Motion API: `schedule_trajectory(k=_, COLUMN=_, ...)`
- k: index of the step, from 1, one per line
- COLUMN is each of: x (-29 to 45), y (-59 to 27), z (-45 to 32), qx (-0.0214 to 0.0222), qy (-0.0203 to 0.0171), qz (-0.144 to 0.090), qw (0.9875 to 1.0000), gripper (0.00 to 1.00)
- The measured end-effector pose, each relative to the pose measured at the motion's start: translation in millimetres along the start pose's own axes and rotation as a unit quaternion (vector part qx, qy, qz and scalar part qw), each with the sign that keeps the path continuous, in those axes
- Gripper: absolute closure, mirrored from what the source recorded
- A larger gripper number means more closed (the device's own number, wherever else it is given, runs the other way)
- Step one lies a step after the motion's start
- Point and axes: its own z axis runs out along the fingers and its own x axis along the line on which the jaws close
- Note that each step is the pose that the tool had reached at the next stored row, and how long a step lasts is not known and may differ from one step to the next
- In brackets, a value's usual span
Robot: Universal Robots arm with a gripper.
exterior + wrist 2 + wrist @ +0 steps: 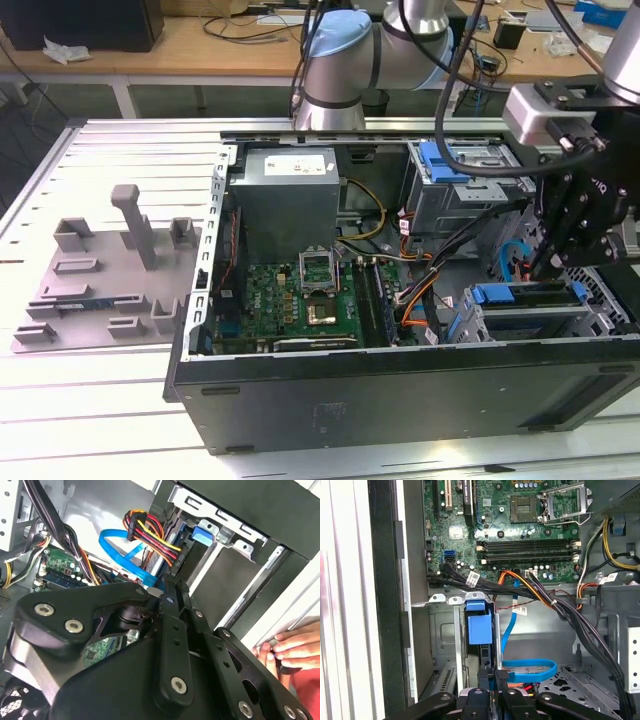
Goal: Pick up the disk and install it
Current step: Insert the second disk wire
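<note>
1. Exterior view: open computer case [400, 390] lying on the slatted worktop [100, 420], motherboard [300, 295] and grey power supply [290, 195] exposed. Grey fixture plate [100, 290] just beside the case on the exterior view's left. Arm [340, 60] reaching in from behind. Black gripper [540, 268] lowered over the drive cage [560, 320] at the exterior view's right. The disk [525, 294], blue bracket showing, seated in that cage directly under the fingers.

2. Second wrist view: gripper [169, 582] pointed at the cage [235, 535], fingers [172, 645] drawn narrow, tips nearly meeting. Blue tab of the disk [202, 534] visible in the slot beyond the tips. Red, yellow and black wire bundle [150, 535] and a flat blue cable [117, 545] alongside. A person's hands beside the case, holding a small dark object.

3. First wrist view: disk [479, 627] standing on edge between the cage's metal rails [442, 635]. Gripper [495, 676] right at the disk's near edge, fingers close together; gripping or merely touching, impossible to tell. Blue cable [530, 669] looped just beside the tips, motherboard [520, 530] beyond.
</note>
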Motion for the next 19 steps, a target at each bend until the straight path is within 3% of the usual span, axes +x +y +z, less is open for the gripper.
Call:
schedule_trajectory(k=5, x=0.1, y=1.2, z=1.0, qx=0.0032, qy=-0.0006, qz=-0.010, qw=0.9999, gripper=0.84)
schedule_trajectory(k=12, x=0.1, y=1.9, z=2.2, qx=0.0109, qy=-0.0018, qz=-0.031, qw=0.9995, gripper=0.84)
schedule_trajectory(k=15, x=0.3, y=5.3, z=3.0, qx=0.0177, qy=-0.0049, qz=-0.033, qw=0.9993, gripper=0.84)
schedule_trajectory(k=19, x=0.3, y=5.3, z=3.2, qx=0.0182, qy=-0.0075, qz=-0.032, qw=0.9993, gripper=0.84)
